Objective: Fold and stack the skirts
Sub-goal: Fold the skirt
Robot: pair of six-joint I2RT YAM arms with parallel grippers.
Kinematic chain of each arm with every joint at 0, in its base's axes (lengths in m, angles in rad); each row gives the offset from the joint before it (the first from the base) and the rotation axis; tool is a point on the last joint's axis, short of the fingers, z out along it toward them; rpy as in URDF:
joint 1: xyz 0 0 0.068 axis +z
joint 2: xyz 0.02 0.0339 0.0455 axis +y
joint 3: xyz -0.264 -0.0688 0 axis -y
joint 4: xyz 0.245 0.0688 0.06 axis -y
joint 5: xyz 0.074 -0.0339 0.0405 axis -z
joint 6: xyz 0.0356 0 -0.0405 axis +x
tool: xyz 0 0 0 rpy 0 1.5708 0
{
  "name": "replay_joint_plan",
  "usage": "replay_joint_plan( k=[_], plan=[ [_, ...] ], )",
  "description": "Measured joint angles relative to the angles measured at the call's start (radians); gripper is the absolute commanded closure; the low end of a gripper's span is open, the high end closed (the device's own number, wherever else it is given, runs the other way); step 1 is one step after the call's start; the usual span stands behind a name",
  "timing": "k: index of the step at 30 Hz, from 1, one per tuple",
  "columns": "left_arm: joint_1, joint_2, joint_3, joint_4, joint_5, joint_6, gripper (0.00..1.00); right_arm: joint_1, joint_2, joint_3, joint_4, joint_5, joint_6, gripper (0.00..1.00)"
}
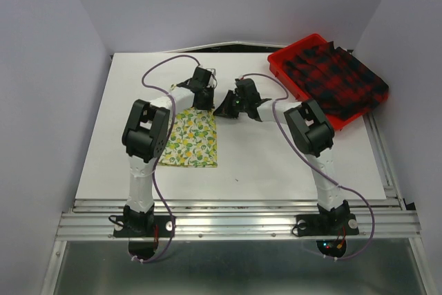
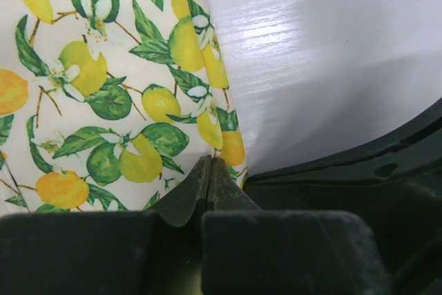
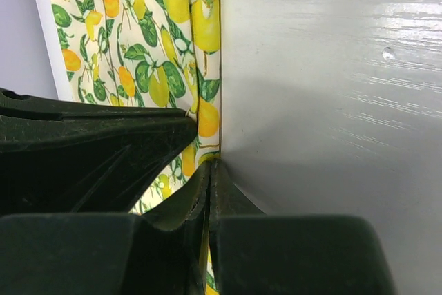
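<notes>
The lemon-print skirt (image 1: pixel 190 139) lies flat on the white table, left of centre. My left gripper (image 1: pixel 205 96) is partway along its right edge, jaws shut with the tips pinching the cloth's edge (image 2: pixel 210 161). My right gripper (image 1: pixel 226 107) sits just beside it, also shut, with a thin strip of the yellow print (image 3: pixel 138 39) caught between its fingers (image 3: pixel 210 165). The red-and-black plaid skirt (image 1: pixel 338 81) is bunched over the red tray (image 1: pixel 282 56) at the back right, away from both grippers.
The two grippers are close together, each dark in the other's wrist view (image 3: pixel 83 150) (image 2: pixel 359 170). Grey walls enclose the table on the left, back and right. A metal rail (image 1: pixel 235 222) runs along the near edge.
</notes>
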Motion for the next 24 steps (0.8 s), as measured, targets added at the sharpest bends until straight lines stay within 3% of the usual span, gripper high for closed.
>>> replay_joint_plan(
  k=[24],
  plan=[
    [-0.010,-0.002,0.008,-0.007,0.014,-0.014,1.00,0.008,0.000,-0.002,0.004,-0.002,-0.017,0.98]
  ],
)
